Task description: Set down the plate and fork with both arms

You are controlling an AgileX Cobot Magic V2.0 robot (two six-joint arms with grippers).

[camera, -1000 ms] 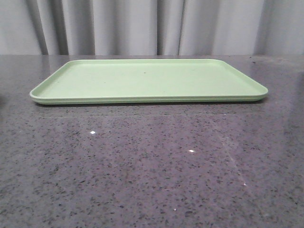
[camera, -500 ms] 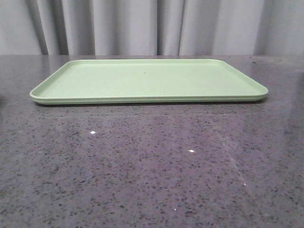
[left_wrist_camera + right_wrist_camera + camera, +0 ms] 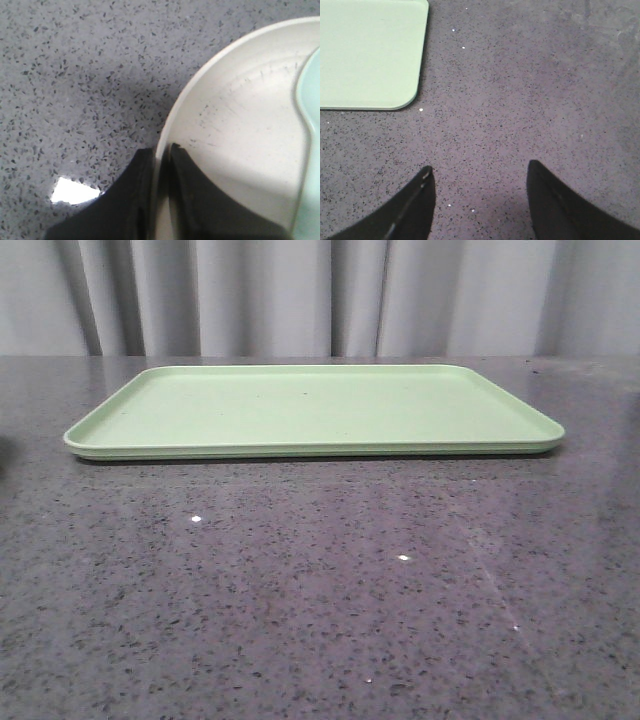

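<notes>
Left jaws (image 3: 161, 155) pinch the cropped plate (image 3: 235, 135) rim; right jaws (image 3: 479, 172) spread, fork unseen

A flat rectangular light-green tray (image 3: 312, 408) is lying on a dark grey speckled stone table (image 3: 320, 600), set toward the far side with its long edge facing the camera and its low raised rim running all the way round. Pale grey pleated curtains (image 3: 320, 295) are hanging behind the table's far edge. 2 small bright glints of light are showing on the polished tabletop in front of the tray. From the right wrist camera, 1 rounded corner of the tray (image 3: 370, 55) is showing against the same speckled surface (image 3: 520, 100).
</notes>
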